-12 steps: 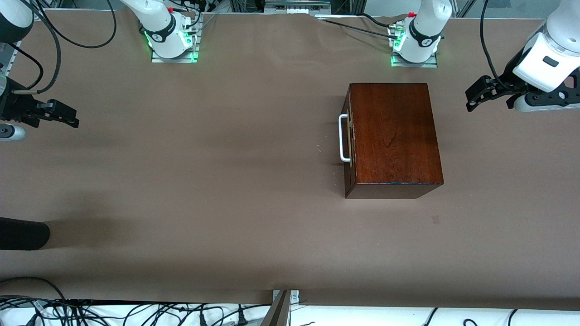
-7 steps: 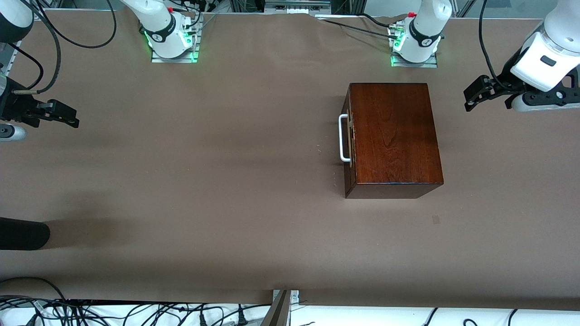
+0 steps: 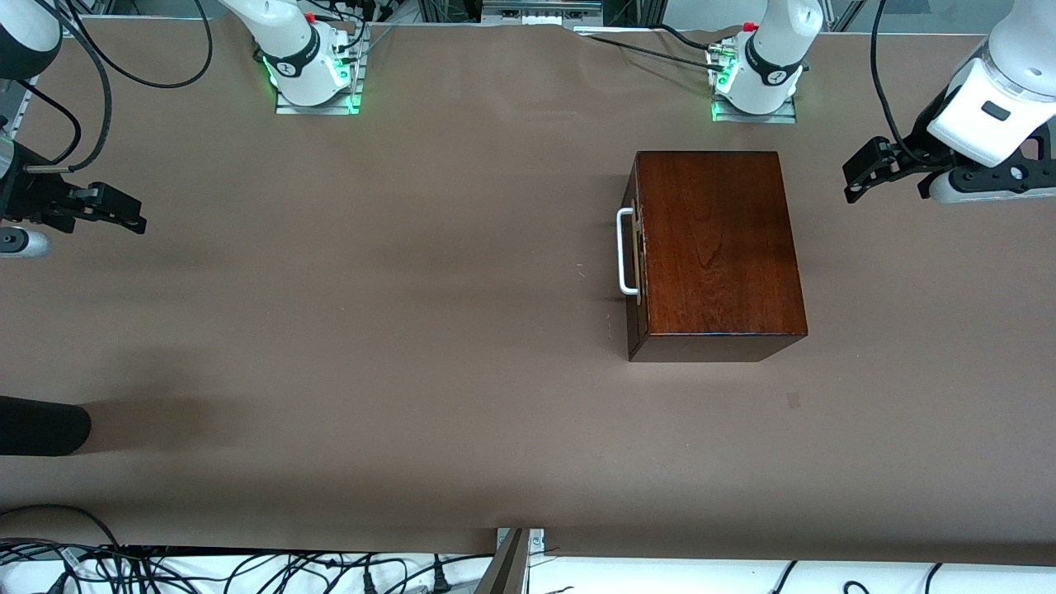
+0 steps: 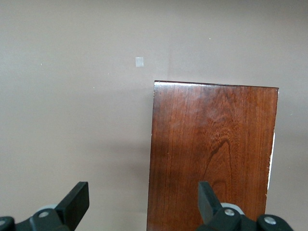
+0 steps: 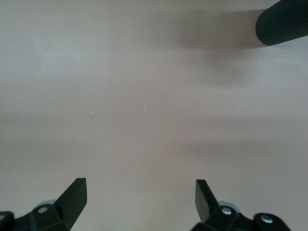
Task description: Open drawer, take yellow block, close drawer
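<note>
A glossy mahogany box (image 3: 714,247) stands on the brown table. Its drawer (image 3: 636,256) is shut, and the drawer's white bar handle (image 3: 625,252) faces the right arm's end of the table. The yellow block is hidden. My left gripper (image 3: 862,177) hangs open and empty in the air beside the box, toward the left arm's end. In the left wrist view the gripper (image 4: 142,192) shows with the box top (image 4: 214,144) below one finger. My right gripper (image 3: 124,216) hangs open and empty at the right arm's end, with only bare table under it (image 5: 139,186).
A black cylinder (image 3: 41,425) juts in at the right arm's end, nearer the front camera, and shows in the right wrist view (image 5: 284,21). A small square mark (image 3: 793,400) lies on the table near the box. Cables (image 3: 247,569) run along the front edge.
The left gripper has barely shifted. The right gripper has barely shifted. The box and drawer have not moved.
</note>
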You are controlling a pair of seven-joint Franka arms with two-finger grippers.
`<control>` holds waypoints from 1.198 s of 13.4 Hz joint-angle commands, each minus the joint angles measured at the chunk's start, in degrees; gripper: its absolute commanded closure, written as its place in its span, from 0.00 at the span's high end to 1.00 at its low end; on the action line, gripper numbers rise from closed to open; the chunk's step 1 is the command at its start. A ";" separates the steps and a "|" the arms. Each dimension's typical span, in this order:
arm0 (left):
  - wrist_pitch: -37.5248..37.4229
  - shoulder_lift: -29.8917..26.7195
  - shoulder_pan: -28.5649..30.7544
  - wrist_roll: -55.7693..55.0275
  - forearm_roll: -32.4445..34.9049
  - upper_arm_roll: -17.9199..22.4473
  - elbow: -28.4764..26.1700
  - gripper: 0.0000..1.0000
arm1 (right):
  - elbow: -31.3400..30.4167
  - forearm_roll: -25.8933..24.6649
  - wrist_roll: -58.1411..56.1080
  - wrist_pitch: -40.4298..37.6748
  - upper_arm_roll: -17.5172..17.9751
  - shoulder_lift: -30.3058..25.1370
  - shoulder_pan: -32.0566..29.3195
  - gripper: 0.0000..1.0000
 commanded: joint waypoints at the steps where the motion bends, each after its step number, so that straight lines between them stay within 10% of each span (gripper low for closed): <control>1: -0.01 0.18 -0.20 -0.97 0.46 -2.25 0.09 1.00 | 0.77 0.67 0.73 -0.22 0.45 0.22 -0.31 1.00; 16: 0.60 3.08 -0.02 -11.50 0.46 -12.97 0.88 1.00 | 0.77 0.76 0.82 -0.13 0.45 0.31 -0.39 1.00</control>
